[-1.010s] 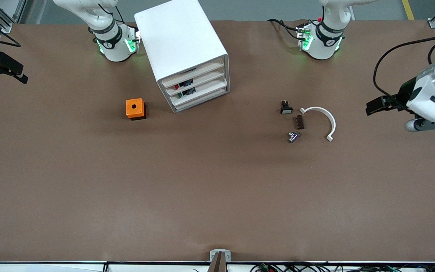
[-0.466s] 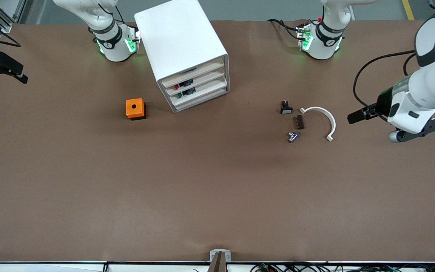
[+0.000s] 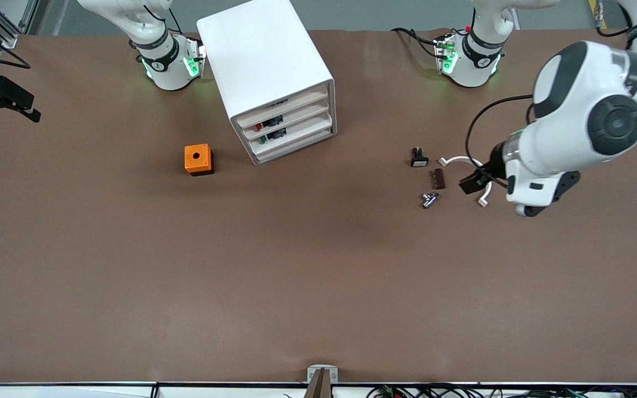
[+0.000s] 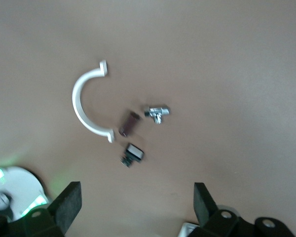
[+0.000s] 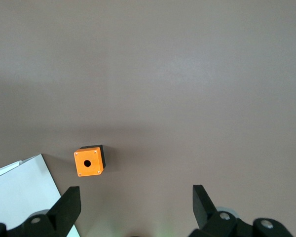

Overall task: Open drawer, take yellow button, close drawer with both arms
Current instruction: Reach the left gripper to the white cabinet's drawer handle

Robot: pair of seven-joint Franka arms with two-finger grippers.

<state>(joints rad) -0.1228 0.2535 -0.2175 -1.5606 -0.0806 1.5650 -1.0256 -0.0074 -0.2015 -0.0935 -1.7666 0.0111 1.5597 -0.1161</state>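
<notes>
Your left gripper [image 4: 133, 207], fingers spread, hangs over the white arc [image 3: 465, 161]; the right gripper [image 5: 133, 210], also spread, waits while the drawer [image 3: 282, 109] sits shut.

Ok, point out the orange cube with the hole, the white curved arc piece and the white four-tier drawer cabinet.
Orange cube with a hole [image 3: 197, 158]: front view, its top face.
White curved arc piece [image 4: 83, 105]: left wrist view, middle of the curve.
White four-tier drawer cabinet [image 3: 257, 55]: front view, its flat top panel.

Broad brown table [image 3: 186, 276] under even light, grey floor [image 3: 385, 14] past its edge.
</notes>
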